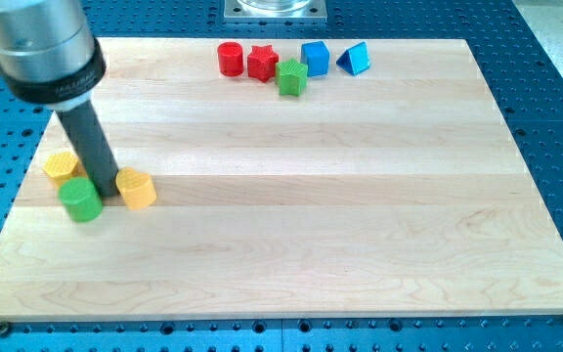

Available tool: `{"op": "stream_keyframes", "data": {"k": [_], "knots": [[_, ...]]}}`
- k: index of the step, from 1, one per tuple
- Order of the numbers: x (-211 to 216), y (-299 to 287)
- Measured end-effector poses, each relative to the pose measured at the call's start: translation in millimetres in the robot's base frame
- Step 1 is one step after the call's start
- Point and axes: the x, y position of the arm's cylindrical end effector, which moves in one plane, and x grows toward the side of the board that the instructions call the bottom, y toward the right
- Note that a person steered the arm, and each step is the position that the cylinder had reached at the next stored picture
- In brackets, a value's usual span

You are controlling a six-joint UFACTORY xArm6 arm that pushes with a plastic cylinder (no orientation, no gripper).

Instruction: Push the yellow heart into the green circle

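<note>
Eight small coloured blocks are sitting on the pale wooden board (pixel 360 225): two red, two blue, two green and two yellow, five clustering at its top edge, three near its left edge.

The worktop (pixel 291 196) is pale wood, smooth and matt (grain lines visible). The green circle (pixel 80 199) and yellow heart (pixel 137 190) look like matt plastic, perhaps painted wood.

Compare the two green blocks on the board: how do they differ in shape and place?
The green circle is round and sits near the view's left edge, beside my tip; the green star has points and sits near the view's top, touching the red star. The green circle looks slightly bigger. Both are green.
</note>
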Motion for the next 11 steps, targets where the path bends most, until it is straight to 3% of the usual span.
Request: {"op": "stream_keyframes", "data": {"k": [1,2,4,5,6,8,9,10,11], "knots": [[3,-1],[-24,1],[26,-4],[23,37],[-12,64],[-32,103],[-99,104],[-92,76],[-50,41]]}}
